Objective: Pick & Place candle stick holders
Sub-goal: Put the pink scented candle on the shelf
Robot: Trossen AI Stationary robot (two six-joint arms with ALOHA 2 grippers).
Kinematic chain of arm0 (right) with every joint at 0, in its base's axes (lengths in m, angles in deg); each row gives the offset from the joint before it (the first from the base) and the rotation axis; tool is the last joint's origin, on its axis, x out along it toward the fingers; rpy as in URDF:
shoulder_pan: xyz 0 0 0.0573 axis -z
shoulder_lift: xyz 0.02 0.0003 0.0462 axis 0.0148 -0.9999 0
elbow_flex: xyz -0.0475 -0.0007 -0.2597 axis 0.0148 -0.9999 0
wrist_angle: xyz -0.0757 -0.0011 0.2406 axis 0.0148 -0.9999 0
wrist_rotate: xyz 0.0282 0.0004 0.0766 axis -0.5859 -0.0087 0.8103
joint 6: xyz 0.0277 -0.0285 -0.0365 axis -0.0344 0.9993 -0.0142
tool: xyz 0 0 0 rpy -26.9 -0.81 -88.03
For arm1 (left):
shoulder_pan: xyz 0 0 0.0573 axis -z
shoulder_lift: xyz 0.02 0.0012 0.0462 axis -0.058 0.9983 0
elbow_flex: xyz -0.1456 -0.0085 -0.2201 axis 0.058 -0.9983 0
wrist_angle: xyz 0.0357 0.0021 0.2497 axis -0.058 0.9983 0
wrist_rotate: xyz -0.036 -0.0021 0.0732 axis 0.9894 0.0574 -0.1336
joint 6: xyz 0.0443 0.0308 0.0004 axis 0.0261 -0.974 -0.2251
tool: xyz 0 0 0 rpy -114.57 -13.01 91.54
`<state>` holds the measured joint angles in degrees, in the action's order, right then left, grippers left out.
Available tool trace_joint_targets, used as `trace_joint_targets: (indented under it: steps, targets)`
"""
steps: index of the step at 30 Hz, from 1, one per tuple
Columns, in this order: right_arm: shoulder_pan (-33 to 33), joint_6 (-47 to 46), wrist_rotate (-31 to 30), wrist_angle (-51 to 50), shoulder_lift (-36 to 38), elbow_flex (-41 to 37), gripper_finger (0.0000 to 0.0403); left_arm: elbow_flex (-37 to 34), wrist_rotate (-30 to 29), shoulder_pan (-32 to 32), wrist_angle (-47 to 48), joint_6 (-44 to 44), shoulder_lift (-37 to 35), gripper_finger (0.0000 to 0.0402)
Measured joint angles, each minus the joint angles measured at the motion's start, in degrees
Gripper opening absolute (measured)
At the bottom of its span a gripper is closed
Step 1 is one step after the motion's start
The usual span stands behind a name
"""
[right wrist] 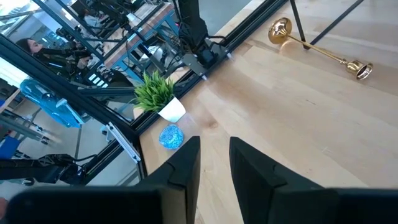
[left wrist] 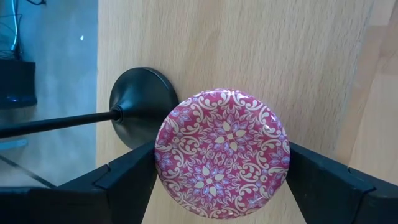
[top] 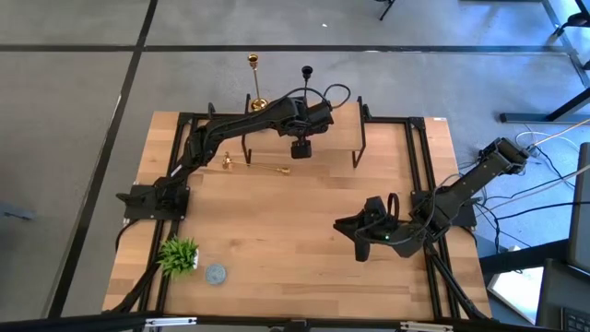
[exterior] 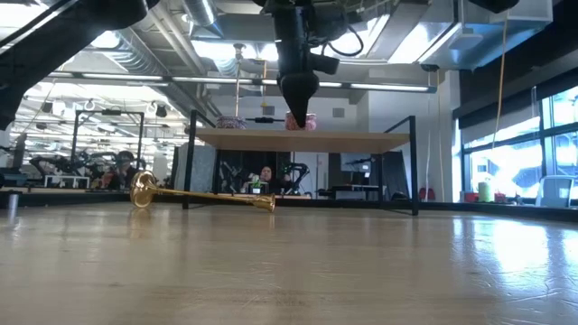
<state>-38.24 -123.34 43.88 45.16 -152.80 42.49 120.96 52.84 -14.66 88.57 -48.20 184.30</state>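
A black candlestick (top: 307, 81) and a gold one (top: 254, 83) stand upright on their round bases on the wooden shelf (top: 341, 129) at the table's far side. The second gold candlestick (top: 258, 167) lies on its side on the table in front of the shelf; it also shows in the low view (exterior: 203, 194). My left gripper (left wrist: 222, 168) points down over the shelf, beside the black candlestick's base (left wrist: 142, 106). Its fingers are apart on either side of a round pink patterned tin (left wrist: 222, 154). My right gripper (right wrist: 215, 163) hovers at the table's right, empty, with a narrow gap. My left gripper's fingers (left wrist: 127, 177) come from above, pointing down, and stand at two opposite sides of the pink tin's round rim (left wrist: 163, 163). The tin sits on the shelf (exterior: 301, 120). I cannot tell whether the fingers touch it.
A small green plant (top: 180, 255) in a white pot and a round blue thing (top: 215, 274) sit at the table's near left. The shelf's black legs (top: 361, 148) stand at the far middle. Bare wood (top: 277, 231) lies in the table's middle.
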Motion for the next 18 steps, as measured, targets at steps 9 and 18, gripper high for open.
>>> trace_joint_targets:
  steps: [9, 18]
  targets:
    - [0.0, 0.0, 0.0, 0.0, 0.0, 0.0, 0.0087, 0.0, 0.7, 0.0, 0.0, -0.9, 0.0, 0.0324]
    - [0.0, 0.0, 0.0, 0.0, 0.0, 0.0, 0.0087, 0.0, 1.6, 0.0, 0.2, -1.4, 0.0, 0.0324]
